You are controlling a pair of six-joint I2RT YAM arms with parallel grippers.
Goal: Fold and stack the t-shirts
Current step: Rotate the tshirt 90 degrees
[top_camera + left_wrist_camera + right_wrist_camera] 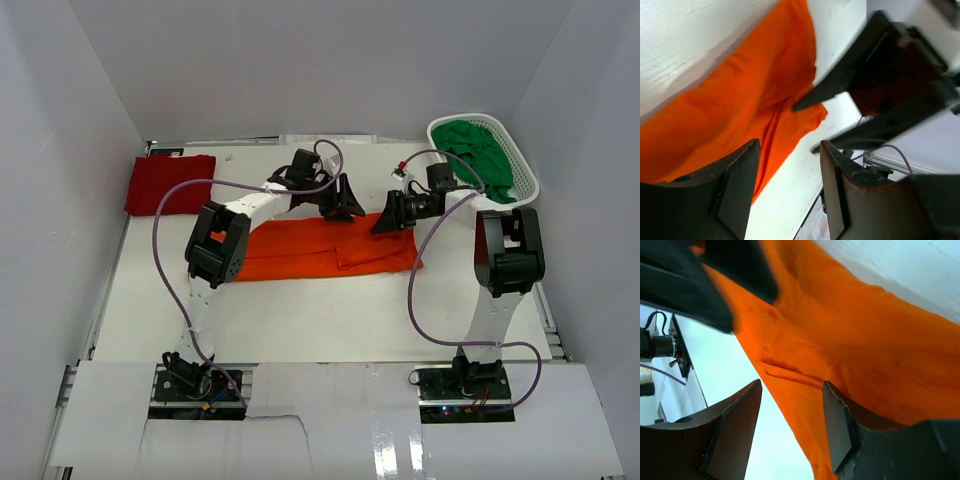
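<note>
The bright orange t-shirt (320,250) lies as a long flat strip across the middle of the table, with a smaller flap folded over its right part. My left gripper (347,203) hovers over the strip's far edge, open, with only bare table and the shirt's edge (740,100) showing below its fingers (740,185). Facing it from the right, my right gripper (385,220) is open too, above the orange shirt's (865,340) edge, gripping nothing. The dark red t-shirt (170,185) lies folded at the back left. The green t-shirt (480,155) is bunched in the basket.
A white mesh basket (520,170) stands at the back right corner. White walls close in the table on three sides. The two grippers' tips are close together; the right gripper (890,85) fills the left wrist view's upper right.
</note>
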